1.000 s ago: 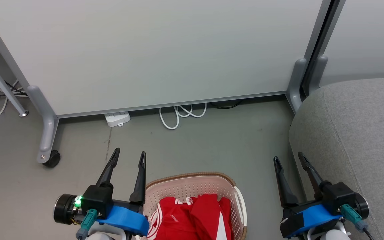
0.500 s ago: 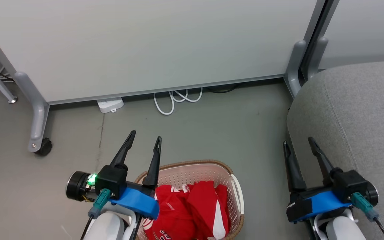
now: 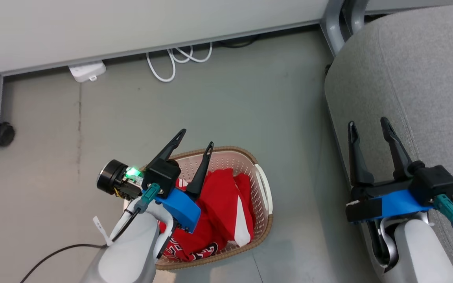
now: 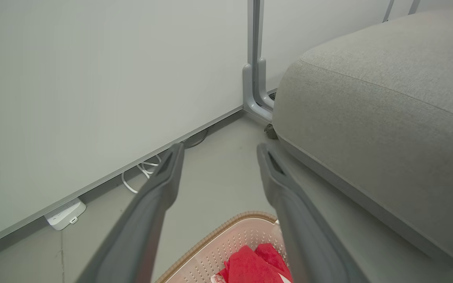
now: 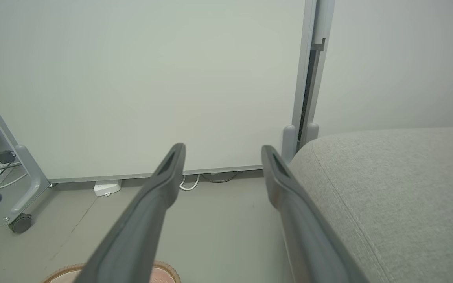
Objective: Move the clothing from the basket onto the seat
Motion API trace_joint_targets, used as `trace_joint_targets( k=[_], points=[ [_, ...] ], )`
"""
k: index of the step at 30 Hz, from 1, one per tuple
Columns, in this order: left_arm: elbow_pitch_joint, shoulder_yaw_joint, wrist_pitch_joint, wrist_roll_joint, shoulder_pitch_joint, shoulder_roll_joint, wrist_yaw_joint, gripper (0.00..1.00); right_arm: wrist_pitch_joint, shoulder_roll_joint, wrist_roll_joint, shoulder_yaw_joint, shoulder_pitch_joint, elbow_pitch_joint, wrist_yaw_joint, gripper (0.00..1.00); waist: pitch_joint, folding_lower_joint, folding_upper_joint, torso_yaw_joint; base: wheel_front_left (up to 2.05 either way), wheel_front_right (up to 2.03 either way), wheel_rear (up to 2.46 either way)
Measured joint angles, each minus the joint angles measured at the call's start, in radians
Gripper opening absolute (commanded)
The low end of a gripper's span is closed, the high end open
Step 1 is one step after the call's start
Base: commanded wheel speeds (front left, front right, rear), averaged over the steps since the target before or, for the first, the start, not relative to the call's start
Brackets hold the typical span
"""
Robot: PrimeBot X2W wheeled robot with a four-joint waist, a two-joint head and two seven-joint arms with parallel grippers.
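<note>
My left gripper (image 3: 197, 137), fingers spread wide and holding nothing, hangs over the left part of the basket (image 3: 246, 152), its tips pointing out past the basket's far rim. The clothing (image 3: 222, 196), a red heap with white stripes, lies inside the basket just below and behind those tips, its longer run following the basket's long axis from left to right. My right gripper (image 3: 368, 122), equally spread and empty, stands well to the right of the basket over the edge of the seat (image 3: 427, 70), so I judge the left arm the nearer for a downward reach.
</note>
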Motion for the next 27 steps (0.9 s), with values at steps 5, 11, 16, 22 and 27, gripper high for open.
trace_joint_targets(
  k=[5,11,16,22,27],
  points=[
    [0.102,-0.035,0.0,0.027,-0.073,0.0,-0.024,1.0,0.0,-0.001,0.01,-0.005,-0.054,-0.018,0.0,1.0,0.092,0.0,0.0,-0.03,0.0,0.0,0.0],
    [0.222,-0.058,0.0,0.003,-0.134,0.0,-0.047,1.0,0.0,0.0,0.019,-0.007,-0.107,-0.04,0.0,1.0,0.202,0.0,0.0,-0.064,0.0,0.0,0.0],
    [0.364,-0.097,0.0,-0.05,-0.184,0.0,-0.06,1.0,0.0,0.0,0.024,-0.004,-0.147,-0.048,0.0,1.0,0.285,0.0,0.0,-0.084,0.0,0.0,0.0],
    [0.508,-0.159,0.032,-0.18,-0.263,-0.001,-0.069,1.0,0.0,0.002,0.027,0.013,-0.191,-0.058,0.0,1.0,0.39,0.0,0.0,-0.103,0.0,0.0,0.0],
    [0.531,-0.213,0.108,-0.32,-0.28,0.0,-0.07,1.0,0.0,0.002,0.034,0.018,-0.22,-0.066,0.0,1.0,0.449,0.0,0.0,-0.118,0.0,0.0,0.0]
  ],
)
